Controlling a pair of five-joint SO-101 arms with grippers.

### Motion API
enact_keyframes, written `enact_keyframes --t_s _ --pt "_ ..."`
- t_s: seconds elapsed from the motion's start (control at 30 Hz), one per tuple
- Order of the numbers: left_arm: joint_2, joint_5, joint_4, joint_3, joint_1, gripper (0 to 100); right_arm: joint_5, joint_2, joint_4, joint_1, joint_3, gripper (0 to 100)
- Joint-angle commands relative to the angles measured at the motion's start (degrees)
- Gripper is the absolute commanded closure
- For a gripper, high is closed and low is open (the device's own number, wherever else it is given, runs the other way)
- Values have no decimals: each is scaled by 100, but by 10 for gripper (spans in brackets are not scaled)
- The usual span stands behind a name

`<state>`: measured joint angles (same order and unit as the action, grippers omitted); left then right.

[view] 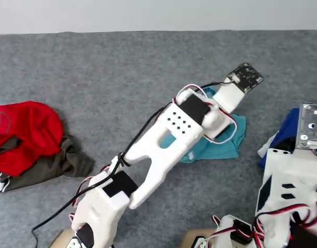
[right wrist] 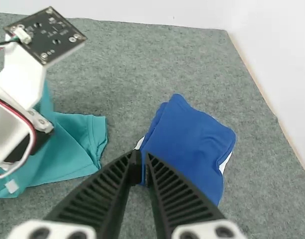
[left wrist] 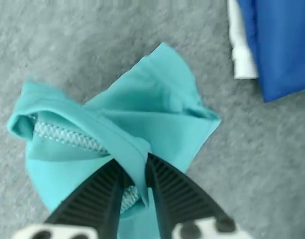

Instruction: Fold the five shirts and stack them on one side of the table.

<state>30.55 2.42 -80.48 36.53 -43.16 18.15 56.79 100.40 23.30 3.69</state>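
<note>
A teal shirt lies crumpled on the grey carpeted table, right of centre in the high view. My left gripper is shut on a raised fold of it, near a white-stitched hem. The left arm stretches over the shirt and hides part of it. A folded blue shirt with a white layer under it lies at the right edge. My right gripper is shut, empty, well above the blue shirt's near edge. A red shirt lies heaped on a dark olive one at the far left.
The right arm stands at the front right and hides part of the blue shirt. The left arm's wrist and camera board rise close beside the right gripper. A white wall borders the table on the right. Bare carpet spreads across the back.
</note>
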Motion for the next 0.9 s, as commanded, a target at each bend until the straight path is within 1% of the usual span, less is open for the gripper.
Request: enact_keyframes --t_s 0.0,0.1,0.17,0.33,0.43,0.57,0.67,0.77,0.87 --pt "-369 70 299 215 -114 995 53 22 242 92 0 983" --pt "-176 211 466 259 -114 994 53 22 242 92 0 983" --pt "18 237 440 426 -114 980 53 22 242 92 0 983" --pt "281 360 -44 1218 -105 855 53 22 242 92 -9 983" --pt "325 404 -378 1807 -114 833 53 22 242 92 -9 983" --pt "325 396 -712 2211 -79 826 53 22 242 92 -9 983" --pt "290 387 -941 2413 255 829 53 22 251 92 -9 983" --pt "281 387 -1204 2651 791 831 44 22 251 75 -220 983" --pt "281 387 -1591 2923 1319 875 18 22 233 66 -835 983"
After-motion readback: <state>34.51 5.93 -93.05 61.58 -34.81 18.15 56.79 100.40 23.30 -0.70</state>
